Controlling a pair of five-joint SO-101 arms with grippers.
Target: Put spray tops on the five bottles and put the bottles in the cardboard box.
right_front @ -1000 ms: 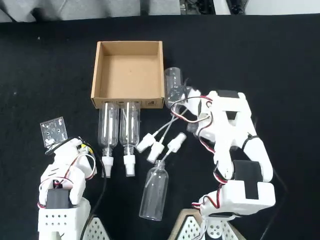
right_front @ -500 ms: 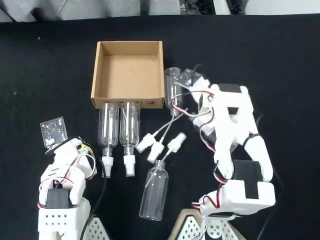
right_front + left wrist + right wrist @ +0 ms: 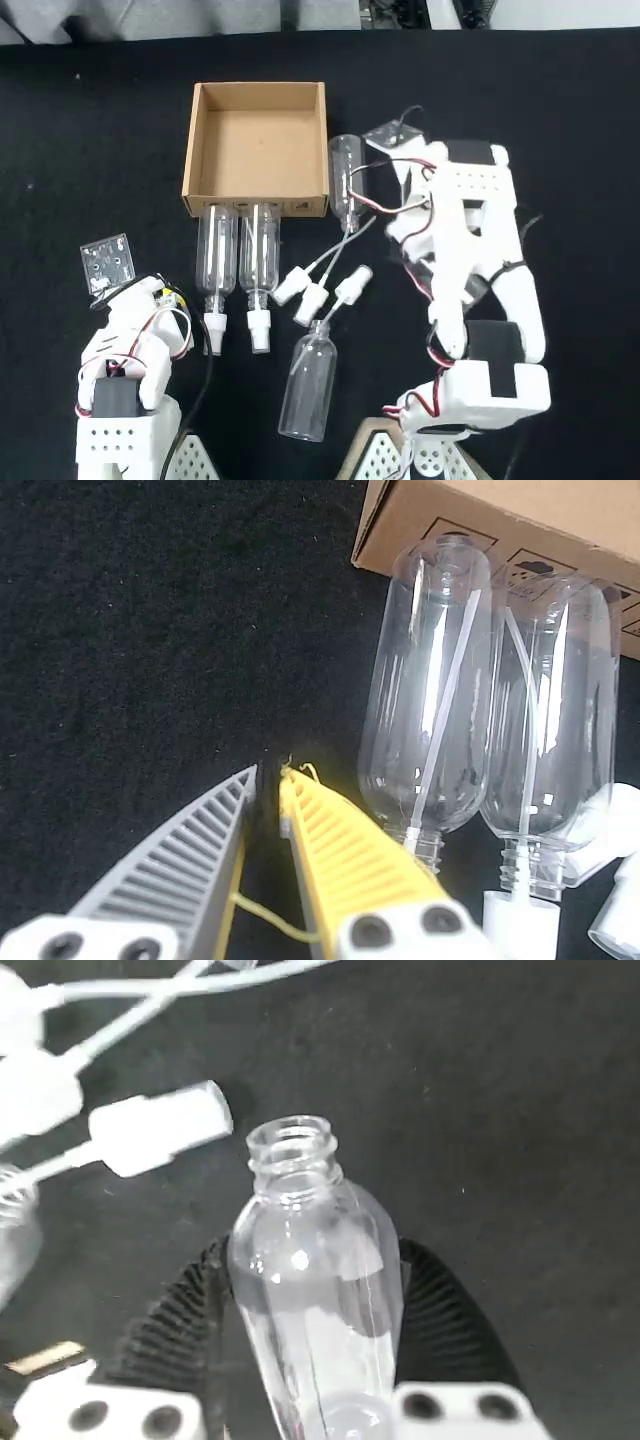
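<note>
The cardboard box (image 3: 255, 148) stands open at the back of the table. Two clear bottles with white spray tops (image 3: 217, 262) (image 3: 259, 262) lie side by side against its front wall, also bottles (image 3: 430, 680) (image 3: 555, 710). My right gripper (image 3: 362, 188) (image 3: 312, 1255) is shut on an uncapped clear bottle (image 3: 345, 180) (image 3: 300, 1220) in the air, to the right and in front of the box. Three loose spray tops (image 3: 290, 285) (image 3: 312, 300) (image 3: 352, 285) lie mid-table; one spray top (image 3: 160, 1125) lies left of the held bottle's neck. Another uncapped bottle (image 3: 308, 380) lies near the front. My left gripper (image 3: 165, 297) (image 3: 268, 777) is shut and empty, left of the capped bottles.
A small square board (image 3: 107, 262) sits on the left arm near the table's left front. The black table (image 3: 560, 120) is open at the far right and far left. The box's corner (image 3: 480, 520) is just beyond the capped bottles.
The right arm has lifted and turned the uncapped bottle in its gripper; the bottle is now up off the table, away from the box. The left arm has not moved.
</note>
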